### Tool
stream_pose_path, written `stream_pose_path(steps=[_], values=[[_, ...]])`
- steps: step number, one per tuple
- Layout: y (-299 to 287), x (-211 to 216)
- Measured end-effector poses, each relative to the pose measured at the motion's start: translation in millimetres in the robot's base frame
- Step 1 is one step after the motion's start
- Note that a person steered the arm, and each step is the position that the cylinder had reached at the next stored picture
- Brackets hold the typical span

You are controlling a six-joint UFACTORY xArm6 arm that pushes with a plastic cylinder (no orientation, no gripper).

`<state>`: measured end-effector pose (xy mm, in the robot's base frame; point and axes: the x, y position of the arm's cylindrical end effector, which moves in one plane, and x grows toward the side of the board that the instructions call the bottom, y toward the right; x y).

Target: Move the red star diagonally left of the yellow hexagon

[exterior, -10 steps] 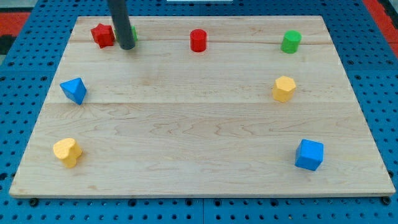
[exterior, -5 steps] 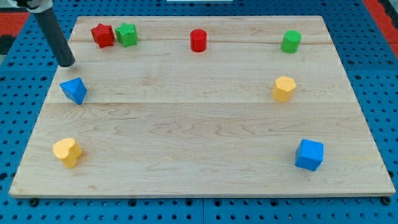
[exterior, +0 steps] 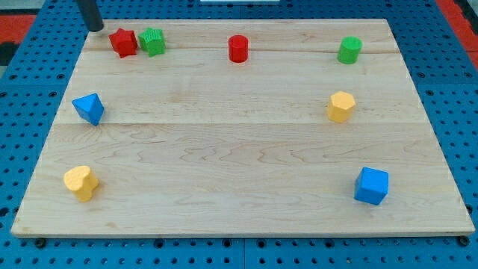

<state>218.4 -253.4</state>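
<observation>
My tip (exterior: pixel 95 28): the dark, smooth rod is sitting at the top-left corner of the board, its lower end resting just inside the edge; it has no claw to open or close and is holding nothing, touching no block.
Red star (exterior: pixel 123 42): a matte red block with a jagged, pointed outline is lying just to the view's right of my tip and slightly below it, apart from it.
Green star (exterior: pixel 152 41): a ridged green block is sitting right beside the red star, on the side away from my tip; whether the two touch cannot be told.
Red cylinder (exterior: pixel 238 48): a small upright round block is standing further to the right of my tip, along the top of the board.
Green cylinder (exterior: pixel 349 50): standing far to the right of my tip, near the top-right corner.
Yellow hexagon (exterior: pixel 340 106): a faceted yellow block is lying far right of my tip and below it, under the green cylinder, well apart from the red star.
Blue triangular block (exterior: pixel 89 108): lying almost straight below my tip.
Yellow heart (exterior: pixel 81 182): a lobed block lying further below, near the bottom-left corner.
Blue cube (exterior: pixel 371 185): sitting diagonally farthest from my tip.
Board (exterior: pixel 239 172): pale planked wood with visible grain, lying on a blue pegboard (exterior: pixel 463 119) dotted with holes.
</observation>
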Motion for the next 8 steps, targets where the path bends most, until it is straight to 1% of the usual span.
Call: stream_pose_path(steps=[1,2,3,4,5,6,7,8], values=[[66.0,64.0],[112.5,126.1],[141.5,128.2],[76.6,109.8],[124.9,93.3],[161.1,93.3],[227.2,112.2],[253.7,125.1]])
